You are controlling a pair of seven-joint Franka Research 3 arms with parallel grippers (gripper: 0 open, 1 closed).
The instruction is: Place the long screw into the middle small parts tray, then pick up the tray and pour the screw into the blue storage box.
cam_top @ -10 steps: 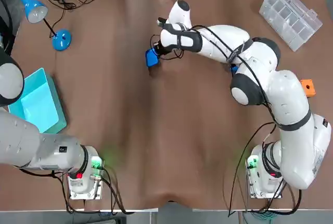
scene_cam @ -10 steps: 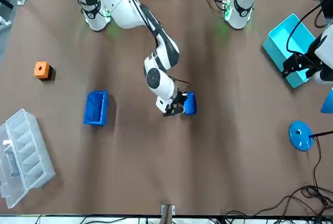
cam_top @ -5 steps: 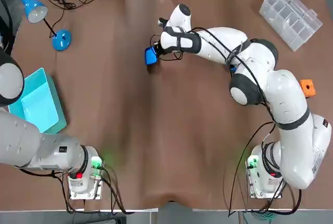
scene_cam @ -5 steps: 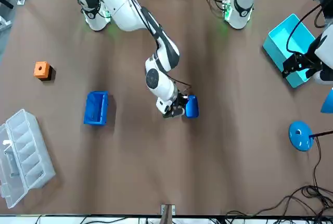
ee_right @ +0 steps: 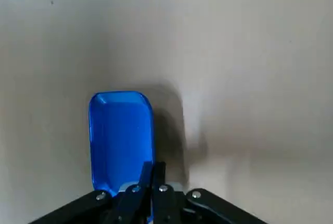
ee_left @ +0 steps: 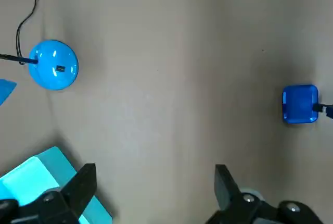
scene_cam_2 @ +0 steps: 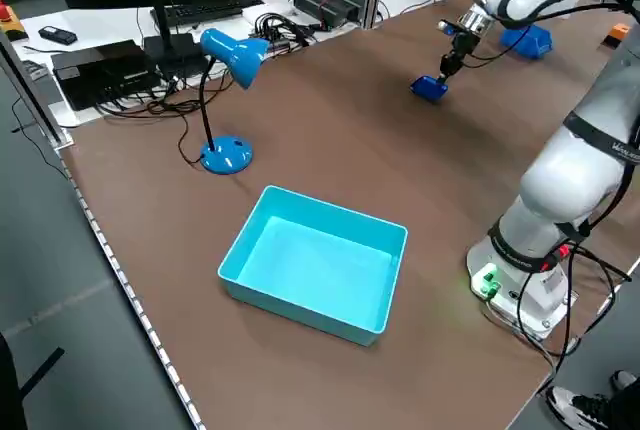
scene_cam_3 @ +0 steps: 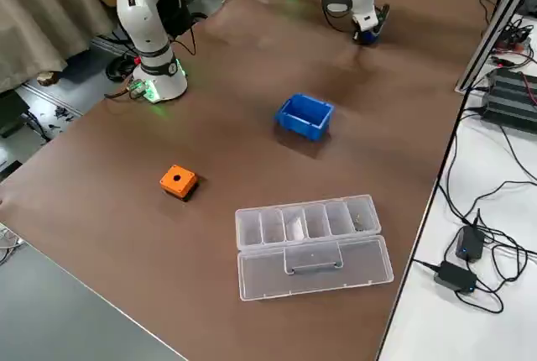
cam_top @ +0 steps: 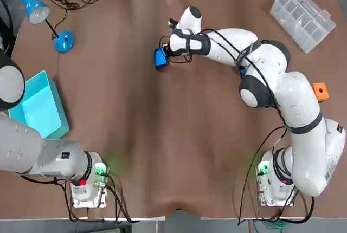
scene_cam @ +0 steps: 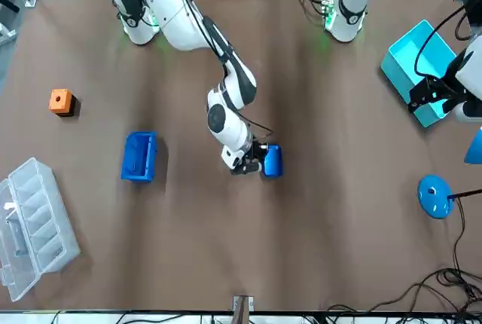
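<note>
Two fingers of my right pincer [ee_right: 151, 174] clench the near rim of the blue tray [ee_right: 120, 135]. Its long axis runs straight away from them. My left pincer [ee_left: 154, 178] hangs spread wide.

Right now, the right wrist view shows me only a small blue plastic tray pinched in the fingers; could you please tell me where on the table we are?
Observer: The right gripper, shut on the small blue plastic tray, is in the table's far half, near the middle across.
Operator: Thank you; where is a storage box?
Observer: A dark blue open plastic bin stands to the robot's right of the tray, apart from it.
Operator: Is there another?
Observer: Yes, a turquoise open box lies at the table's left edge, beside the idle, open left gripper.
</note>
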